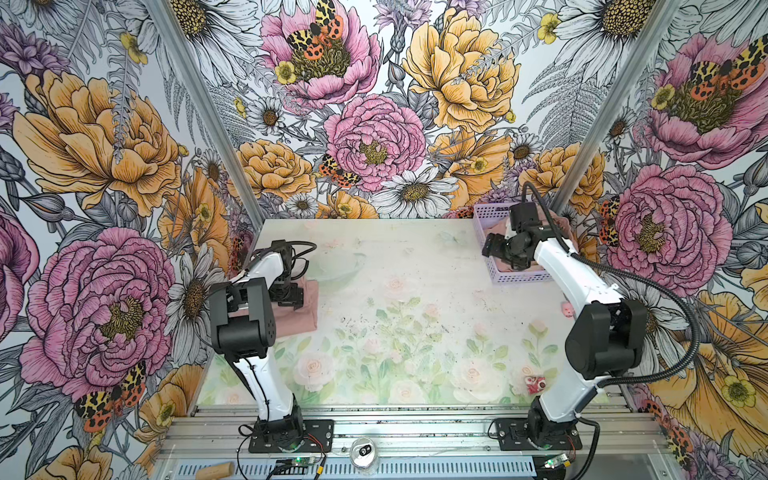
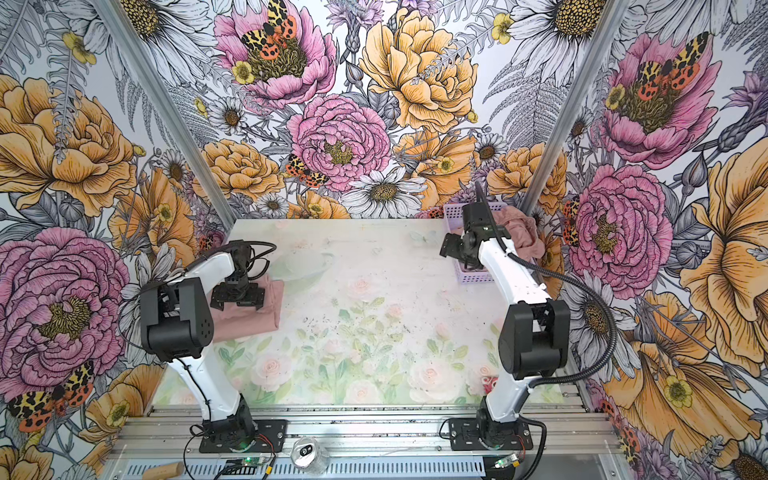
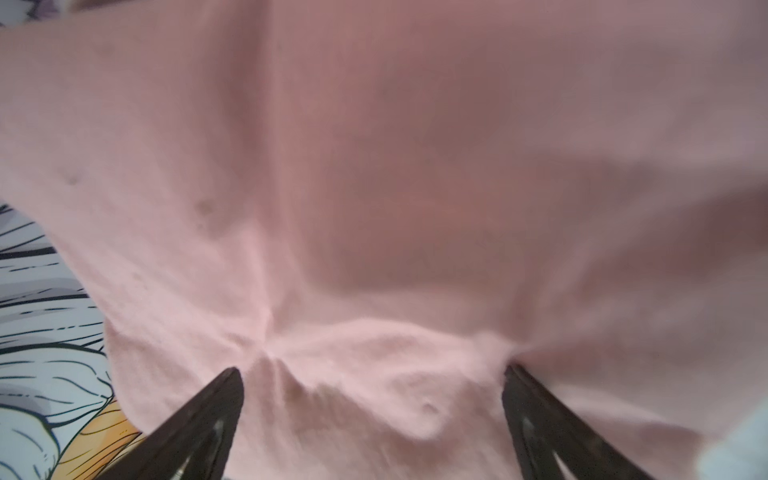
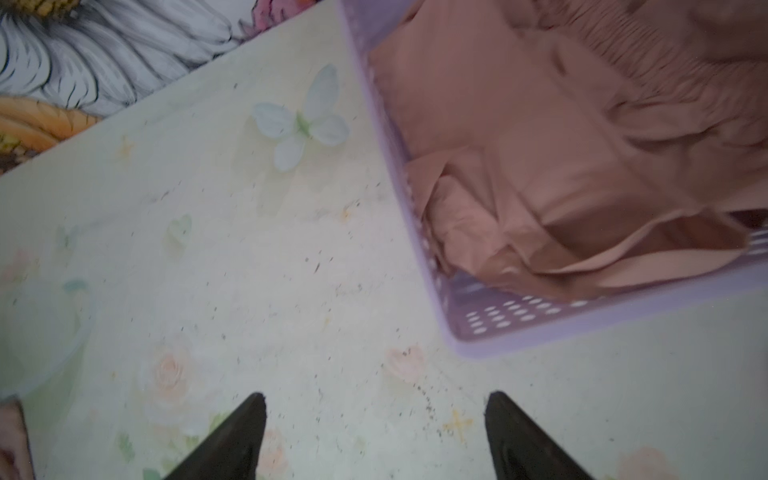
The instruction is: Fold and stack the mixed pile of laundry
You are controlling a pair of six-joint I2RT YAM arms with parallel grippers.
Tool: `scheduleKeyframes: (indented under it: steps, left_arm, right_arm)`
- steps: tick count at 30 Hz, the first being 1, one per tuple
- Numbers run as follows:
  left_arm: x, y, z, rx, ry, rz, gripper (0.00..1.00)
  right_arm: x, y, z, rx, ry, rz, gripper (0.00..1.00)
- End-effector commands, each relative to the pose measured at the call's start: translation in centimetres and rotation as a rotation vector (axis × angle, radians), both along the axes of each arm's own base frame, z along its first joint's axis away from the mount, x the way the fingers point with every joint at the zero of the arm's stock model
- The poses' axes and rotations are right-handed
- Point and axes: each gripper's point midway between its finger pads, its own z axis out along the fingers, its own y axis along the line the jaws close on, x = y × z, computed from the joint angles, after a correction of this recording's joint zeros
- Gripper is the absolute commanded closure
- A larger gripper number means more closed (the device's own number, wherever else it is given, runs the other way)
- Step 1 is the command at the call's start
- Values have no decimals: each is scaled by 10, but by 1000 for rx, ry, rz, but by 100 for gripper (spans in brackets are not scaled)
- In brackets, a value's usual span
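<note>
A dusty-pink garment (image 1: pixel 297 322) (image 2: pixel 257 321) lies folded at the left side of the table in both top views. My left gripper (image 1: pixel 286 297) (image 3: pixel 372 374) stands open right over it. Both fingertips (image 3: pixel 232 376) rest against the cloth, and the pink fabric (image 3: pixel 374 166) fills the left wrist view. A second pinkish garment (image 2: pixel 521 232) (image 4: pixel 540 166) with a gathered elastic band lies crumpled in the lilac basket (image 1: pixel 490 216) (image 4: pixel 540 328) at the back right. My right gripper (image 1: pixel 492 247) (image 4: pixel 376 399) hangs open above bare table just left of the basket, with nothing between its fingers.
A small red object (image 1: pixel 535 383) and a small pink one (image 1: pixel 566 308) lie on the table (image 1: pixel 395 291) near the right arm. A metal can (image 1: pixel 363 453) and a wooden piece (image 1: pixel 214 471) sit on the front rail. Flowered walls close in three sides.
</note>
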Motion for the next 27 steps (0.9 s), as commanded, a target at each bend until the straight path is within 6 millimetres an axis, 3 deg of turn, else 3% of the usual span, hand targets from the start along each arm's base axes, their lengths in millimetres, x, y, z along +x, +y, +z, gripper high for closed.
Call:
scheduleKeyframes:
  steps: [1,5,7,10,12,15,21,27]
  left_arm:
    - [18,-22,60,-133,-225,47,1]
    - [32,-79,105,-330,-383,41,1]
    - [41,-103,117,-337,-447,3,1]
    - [53,-135,112,-434,-497,-7,1]
    - [55,-150,112,-431,-502,-44,1]
    - [55,-158,123,-421,-526,-78,1]
    - [43,-161,137,-447,-559,-100,1]
    - [34,-166,134,-479,-567,-97,1]
  right_arm:
    - [36,-50,-25,-179,36,-90,10]
    - [62,-75,-103,-175,173,-127,10]
    - [73,-76,-134,-114,227,-117,14]
    - [87,-59,-159,-18,270,-74,38]
    - [96,-49,-159,9,265,-54,67]
    - [106,-50,-132,14,204,-75,100]
    - [103,-54,-36,-14,32,-96,100]
    - [81,-55,58,-60,-134,-93,100]
